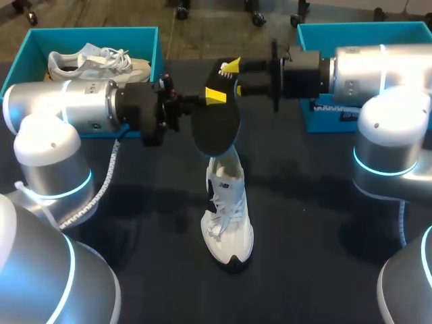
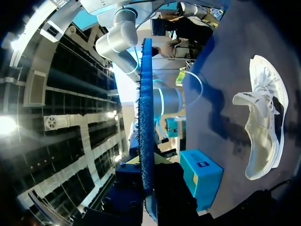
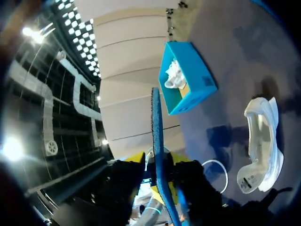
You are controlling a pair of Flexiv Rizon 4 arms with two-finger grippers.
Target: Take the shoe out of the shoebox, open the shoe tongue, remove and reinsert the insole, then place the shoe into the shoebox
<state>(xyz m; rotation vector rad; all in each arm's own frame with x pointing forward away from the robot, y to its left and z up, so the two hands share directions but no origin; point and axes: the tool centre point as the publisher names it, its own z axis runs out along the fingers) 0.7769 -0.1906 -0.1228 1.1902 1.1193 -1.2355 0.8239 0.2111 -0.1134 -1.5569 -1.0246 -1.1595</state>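
**Insole out, held in the air by both arms; reinsert is next**

- The left shoebox (image 1: 23, 50) sits at the far left corner with a second shoe (image 1: 101, 62) in it. Not involved.
- The left gripper (image 1: 214, 95) is clamped on the insole (image 1: 216, 128) near its middle. In the left wrist view the insole runs edge-on between the fingers.
- The insole is held roughly level, directly above the shoe (image 1: 228, 216).
- The shoe stands on its sole mid-table, toe toward the robot. The tongue looks pulled up.
- The right gripper (image 1: 231, 67) is closed on the same insole from the other side, with a yellow tip either side of it.
- The right shoebox (image 1: 364, 32) is at the far right. I can't see its inside.

My read: removal is done. Next, one arm lets go, and the other tips the insole toe-down and feeds it into the shoe opening. Nothing is holding the shoe, so it may slide.
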